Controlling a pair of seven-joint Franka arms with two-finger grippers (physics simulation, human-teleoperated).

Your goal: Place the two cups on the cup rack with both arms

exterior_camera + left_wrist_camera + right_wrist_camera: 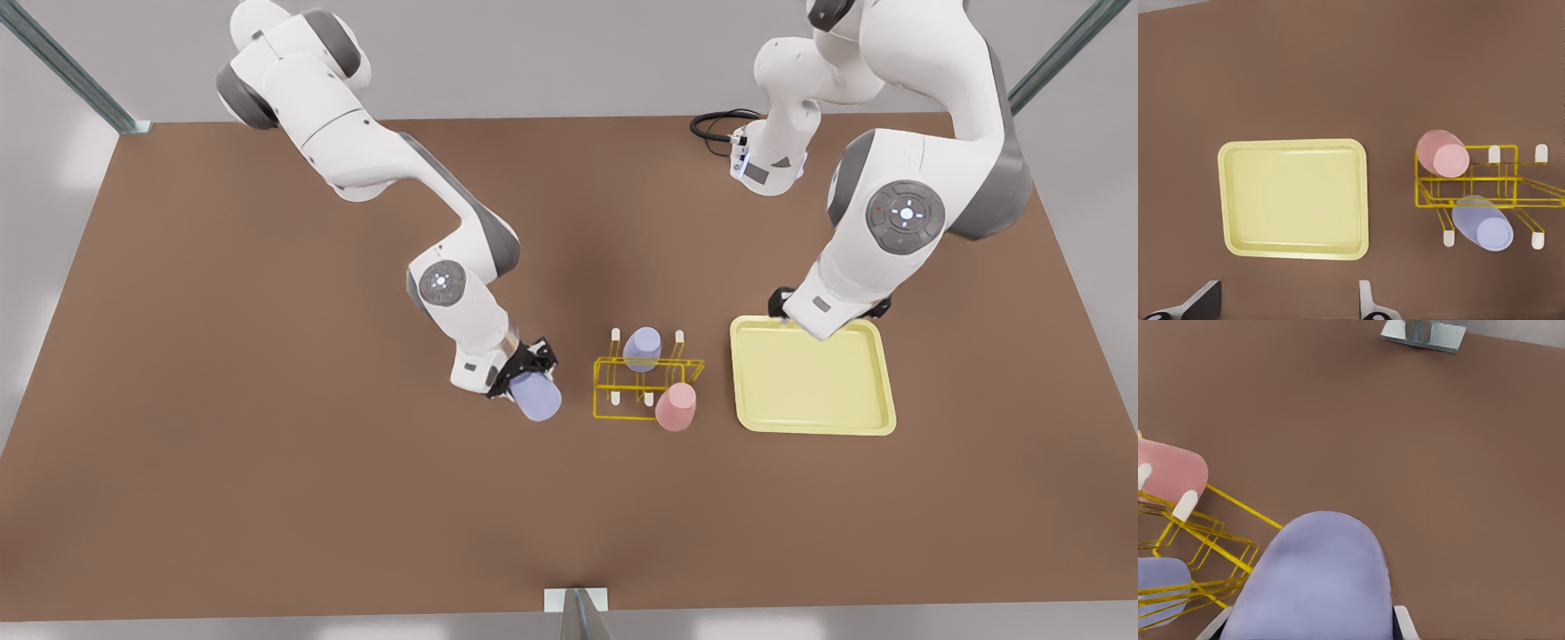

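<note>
The right gripper [524,378] is clasping 1 lavender cup [536,396] beside the cup rack [645,384], which is holding 2 cups; the left gripper [1288,308], seemingly spread wide, is hovering over a tray [813,378]

Yellow wire rack [646,384] stood mid-worktop, bearing a pink cup [676,407] and a lavender cup [642,348], each tilted on a peg. A second lavender cup [536,396] was clamped in the right pincer [524,378] beside the rack.
</note>
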